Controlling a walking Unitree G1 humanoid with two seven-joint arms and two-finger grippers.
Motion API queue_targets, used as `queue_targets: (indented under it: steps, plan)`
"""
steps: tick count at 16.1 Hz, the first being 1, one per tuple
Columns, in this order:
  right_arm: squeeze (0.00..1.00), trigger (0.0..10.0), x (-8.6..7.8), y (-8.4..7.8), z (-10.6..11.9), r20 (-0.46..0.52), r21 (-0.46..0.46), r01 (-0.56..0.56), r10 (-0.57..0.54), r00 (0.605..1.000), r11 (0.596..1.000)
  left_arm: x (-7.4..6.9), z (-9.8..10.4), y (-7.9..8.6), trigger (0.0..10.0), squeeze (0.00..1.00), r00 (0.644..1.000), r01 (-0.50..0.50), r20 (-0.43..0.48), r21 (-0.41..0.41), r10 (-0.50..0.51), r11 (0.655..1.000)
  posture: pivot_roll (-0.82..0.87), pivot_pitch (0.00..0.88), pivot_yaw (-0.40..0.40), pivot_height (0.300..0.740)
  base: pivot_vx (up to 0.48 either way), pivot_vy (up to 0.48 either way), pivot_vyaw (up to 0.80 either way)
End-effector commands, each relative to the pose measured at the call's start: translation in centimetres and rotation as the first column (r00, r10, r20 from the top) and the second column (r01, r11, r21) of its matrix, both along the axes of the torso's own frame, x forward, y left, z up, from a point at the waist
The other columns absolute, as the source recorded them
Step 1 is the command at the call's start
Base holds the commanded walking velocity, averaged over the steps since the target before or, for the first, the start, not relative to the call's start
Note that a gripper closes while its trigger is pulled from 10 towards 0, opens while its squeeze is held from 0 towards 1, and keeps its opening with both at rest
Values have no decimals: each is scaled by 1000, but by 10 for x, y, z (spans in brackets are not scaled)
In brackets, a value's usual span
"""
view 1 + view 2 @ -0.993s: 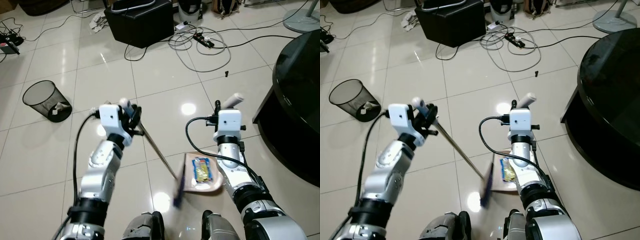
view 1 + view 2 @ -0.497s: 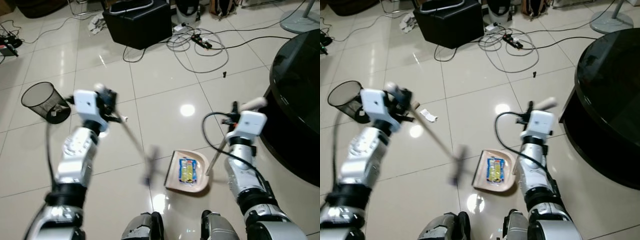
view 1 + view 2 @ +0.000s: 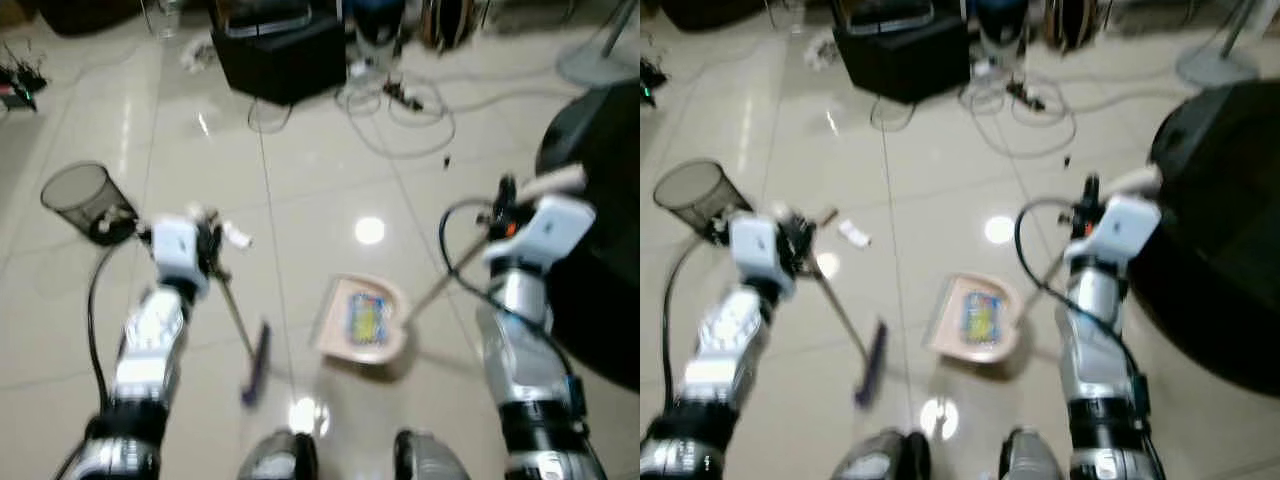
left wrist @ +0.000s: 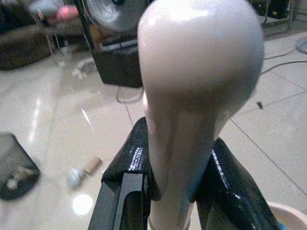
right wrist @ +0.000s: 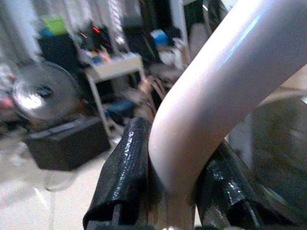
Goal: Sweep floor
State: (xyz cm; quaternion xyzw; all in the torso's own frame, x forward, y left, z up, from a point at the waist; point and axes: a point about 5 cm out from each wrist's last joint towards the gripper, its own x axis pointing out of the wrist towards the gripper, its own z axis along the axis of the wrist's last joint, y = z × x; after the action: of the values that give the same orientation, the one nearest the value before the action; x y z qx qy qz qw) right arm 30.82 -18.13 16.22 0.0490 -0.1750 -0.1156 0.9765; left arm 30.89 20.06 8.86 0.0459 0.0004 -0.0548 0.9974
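Left gripper (image 4: 175,191) clamped on the pale handle of the broom (image 3: 240,325), whose dark head hangs just above the tiled floor (image 3: 310,170) left of the dustpan (image 3: 362,320). Right gripper (image 5: 172,191) clenched on the dustpan's long handle – the pan sits between the arms, carrying what appears to be a yellow-and-blue wrapper (image 3: 365,315), though blur limits certainty. A mesh wastebasket (image 3: 85,200) lies well off to the left.
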Motion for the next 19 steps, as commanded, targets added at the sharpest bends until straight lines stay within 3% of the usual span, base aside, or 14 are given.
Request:
queue_targets:
  steps: [1, 3, 5, 8, 15, 19]
  plan:
    - [0, 10000, -1, 12, 29, 74, 1, -74, 74, 995, 997, -7, 8, 6, 10000, 0, 998, -11, 69, 93, 5, 996, 14, 80, 110, 740, 0, 0, 800]
    - [0, 10000, -4, 16, 49, 93, -7, -103, 103, 990, 995, -18, 0, 7, 10000, 0, 997, -18, 73, 153, 7, 988, 5, 67, 111, 740, 0, 0, 800]
    - [0, 10000, -6, 15, 70, 96, 15, -133, 131, 987, 991, -24, 2, 10, 10000, 0, 995, -73, 71, 79, 67, 994, 9, 53, 109, 740, 0, 0, 800]
    - [0, 10000, -1, 13, 89, 123, 68, -171, 162, 979, 983, -30, 9, 10, 10000, 0, 987, -110, 118, 43, 104, 993, 15, 35, 98, 740, 0, 0, 800]
    - [0, 10000, 2, 6, 93, 109, 102, -160, 149, 983, 982, -19, 26, -6, 10000, 0, 986, -5, 167, 45, -3, 999, 25, 0, 111, 740, 155, 0, 800]
    - [0, 10000, 4, -3, 95, 124, 135, -129, 113, 986, 982, -11, 27, -4, 10000, 0, 988, 1, 157, 67, -12, 998, 26, 3, 112, 740, 331, 0, 0]
